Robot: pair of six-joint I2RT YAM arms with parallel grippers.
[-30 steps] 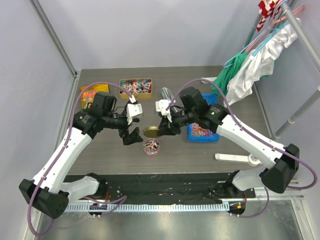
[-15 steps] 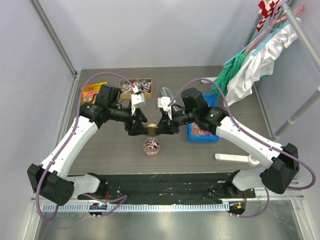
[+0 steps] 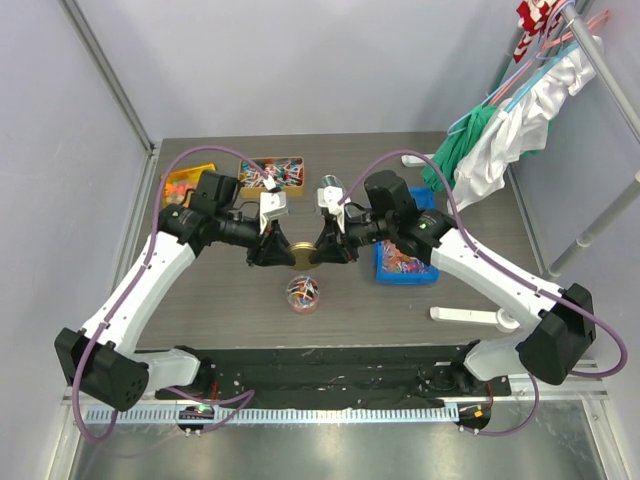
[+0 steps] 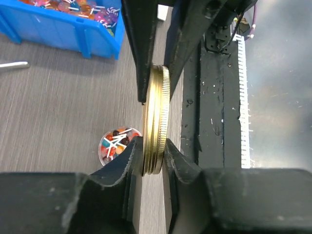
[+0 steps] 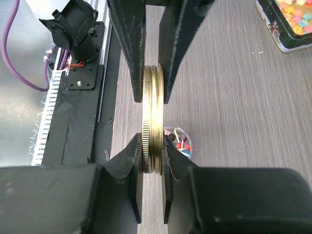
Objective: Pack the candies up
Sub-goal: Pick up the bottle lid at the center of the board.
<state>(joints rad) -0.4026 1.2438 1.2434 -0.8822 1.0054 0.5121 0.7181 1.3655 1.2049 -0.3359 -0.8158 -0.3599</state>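
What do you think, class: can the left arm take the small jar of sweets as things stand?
Probably not yet: the left arm's jaws grip the gold lid, shared with the right arm's jaws. The jar itself stands open and unblocked nearby.

The lid [image 4: 156, 122] was brass-coloured metal, ribbed rim, satin sheen. The worktop [image 4: 53, 112]: grey wood-grain, matt. The bin [image 4: 63, 34]: smooth blue plastic. The candies [image 4: 115, 144] looked glossy.

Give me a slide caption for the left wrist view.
Left end effector and right end effector pinch the gold lid on edge, open jar of candies on the table beyond.
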